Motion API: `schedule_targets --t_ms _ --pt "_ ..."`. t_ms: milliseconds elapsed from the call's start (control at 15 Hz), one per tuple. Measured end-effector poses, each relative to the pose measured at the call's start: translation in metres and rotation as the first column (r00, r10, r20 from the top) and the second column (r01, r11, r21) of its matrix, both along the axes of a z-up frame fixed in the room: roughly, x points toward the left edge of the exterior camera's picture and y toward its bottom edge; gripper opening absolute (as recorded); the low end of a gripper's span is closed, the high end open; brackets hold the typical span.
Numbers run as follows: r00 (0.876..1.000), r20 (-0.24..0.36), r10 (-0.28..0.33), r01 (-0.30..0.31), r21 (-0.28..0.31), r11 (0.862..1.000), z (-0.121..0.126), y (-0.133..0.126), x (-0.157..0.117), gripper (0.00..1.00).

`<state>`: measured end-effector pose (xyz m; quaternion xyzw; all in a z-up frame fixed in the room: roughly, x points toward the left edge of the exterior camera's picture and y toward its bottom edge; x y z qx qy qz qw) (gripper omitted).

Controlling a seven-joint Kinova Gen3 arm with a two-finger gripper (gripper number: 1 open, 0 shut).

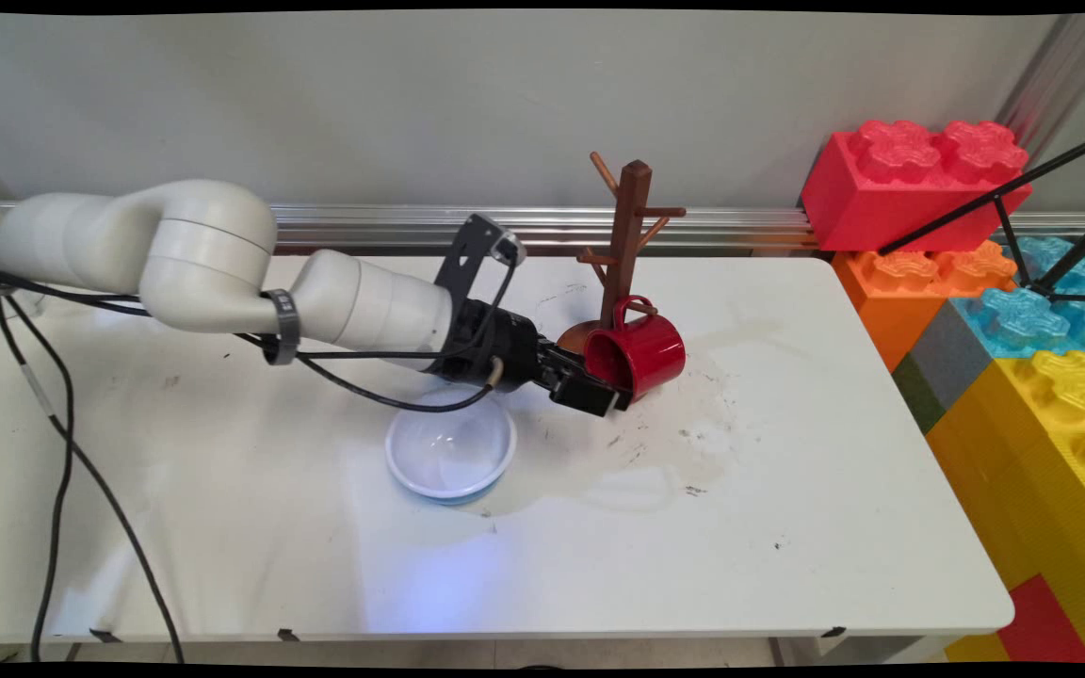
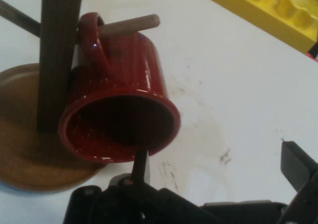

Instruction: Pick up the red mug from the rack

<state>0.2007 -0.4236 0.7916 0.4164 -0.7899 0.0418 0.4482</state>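
Red mug [image 1: 641,356]: hangs by its handle on a low peg of the brown mug tree [image 1: 625,247], tilted, with its open mouth facing down and toward the arm; the body leans out to the right of the post, above the tree's round base [image 2: 30,157].
Gripper [image 2: 213,182]: spread open and holding nothing; one finger [image 2: 140,165] shows just under the mug's rim, the other [image 2: 297,167] stands well off to the side over bare bench [image 1: 787,527].
Contact: in the hand view the nearer finger looks to be at or just below the lip, but whether it touches cannot be told.
Risk, mug: only the handle loop on the peg [image 2: 130,24] carries it, so a nudge from that finger could, I judge, swing it or slide it off the peg's end.
Risk, tree: a sideways push on the mug could tip or shift the stand, since the load hangs off to one side.
Nearby: a white bowl [image 1: 450,450] sits on the bench under the wrist and its cable, near the tree's base.
Hidden: most of the base lies behind the mug and gripper in the main view; the handle's seat on the peg is partly covered by the post.
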Motion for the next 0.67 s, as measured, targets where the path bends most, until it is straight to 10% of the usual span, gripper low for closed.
schedule_targets --t_ms 667 --pt "0.995 -0.022 0.095 -0.094 0.039 0.995 -0.016 -0.011 -0.026 1.0"
